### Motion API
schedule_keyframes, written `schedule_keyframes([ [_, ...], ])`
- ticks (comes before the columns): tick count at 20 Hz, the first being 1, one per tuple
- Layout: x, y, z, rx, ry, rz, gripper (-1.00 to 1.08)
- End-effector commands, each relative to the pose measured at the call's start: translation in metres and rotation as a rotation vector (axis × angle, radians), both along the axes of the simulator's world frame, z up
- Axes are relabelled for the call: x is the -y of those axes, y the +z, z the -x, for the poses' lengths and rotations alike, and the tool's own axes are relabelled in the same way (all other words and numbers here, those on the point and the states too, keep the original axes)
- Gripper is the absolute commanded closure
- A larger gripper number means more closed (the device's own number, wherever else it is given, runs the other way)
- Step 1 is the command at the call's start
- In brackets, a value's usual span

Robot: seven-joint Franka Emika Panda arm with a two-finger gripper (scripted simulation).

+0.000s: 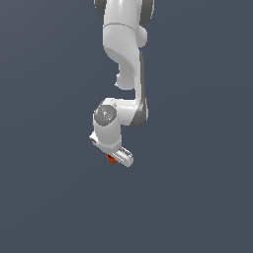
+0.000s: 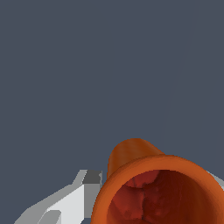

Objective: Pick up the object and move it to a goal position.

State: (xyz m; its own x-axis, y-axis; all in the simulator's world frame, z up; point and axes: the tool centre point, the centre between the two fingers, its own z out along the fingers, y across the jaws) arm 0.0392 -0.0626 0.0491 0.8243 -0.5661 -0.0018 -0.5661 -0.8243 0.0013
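The orange-red cup fills the near part of the wrist view, its rolled rim and dark inside turned toward the camera and its narrow base pointing away. My gripper is shut on it, with one grey finger against one side and a sliver of the other finger at the opposite side. In the exterior view only a small orange bit of the cup shows under the white hand, where the cup is mostly hidden by my gripper.
The white arm reaches down from the top of the exterior view. A plain dark blue-grey surface lies all around. No other object shows.
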Motion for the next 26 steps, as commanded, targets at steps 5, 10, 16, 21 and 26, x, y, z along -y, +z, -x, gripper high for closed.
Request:
schedule_keyframes([
  [5, -0.02, 0.036, 0.002, 0.002, 0.001, 0.0, 1.08],
  [10, -0.045, 0.082, 0.006, 0.002, 0.001, 0.0, 1.08],
  [16, -0.08, 0.148, 0.011, 0.002, 0.0, 0.0, 1.08],
  [21, -0.11, 0.204, 0.015, 0.002, 0.0, 0.002, 1.08],
  [26, -0.139, 0.258, 0.019, 0.002, -0.001, 0.002, 1.08],
])
